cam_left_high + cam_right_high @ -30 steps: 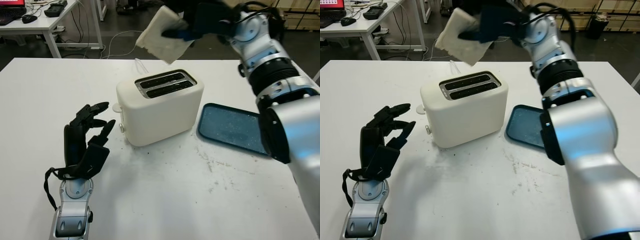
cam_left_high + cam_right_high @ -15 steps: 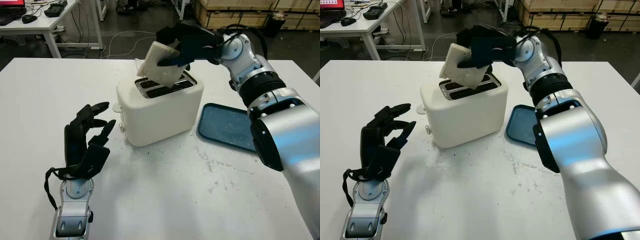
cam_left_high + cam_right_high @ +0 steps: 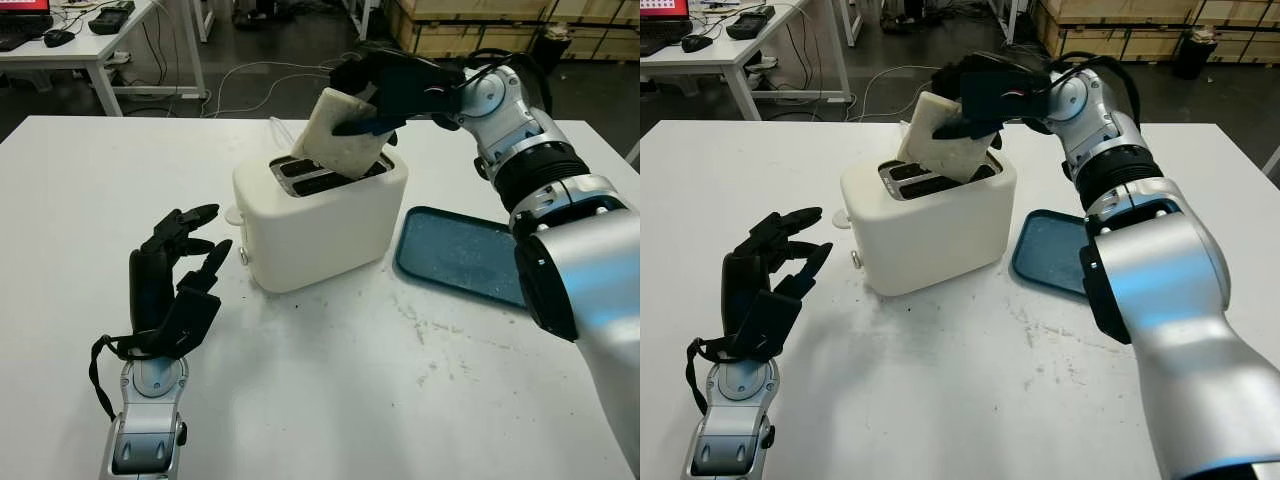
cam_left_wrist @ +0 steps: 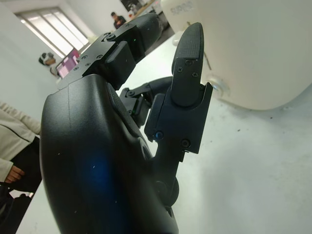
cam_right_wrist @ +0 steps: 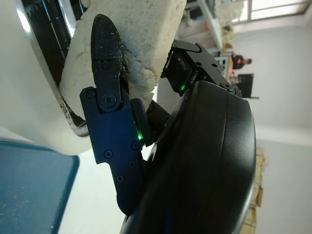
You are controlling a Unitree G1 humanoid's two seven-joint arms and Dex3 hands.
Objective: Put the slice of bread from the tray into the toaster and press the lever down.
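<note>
The right hand (image 3: 385,88) grips the bread slice (image 3: 338,135) tilted, its lower edge at the toaster (image 3: 318,215) slot; left hand (image 3: 175,285) open, nearer the lever.

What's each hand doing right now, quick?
Right hand: shut on the bread slice, tilted over the toaster slots.
Left hand: open, holding nothing, above the table beside the toaster.
</note>
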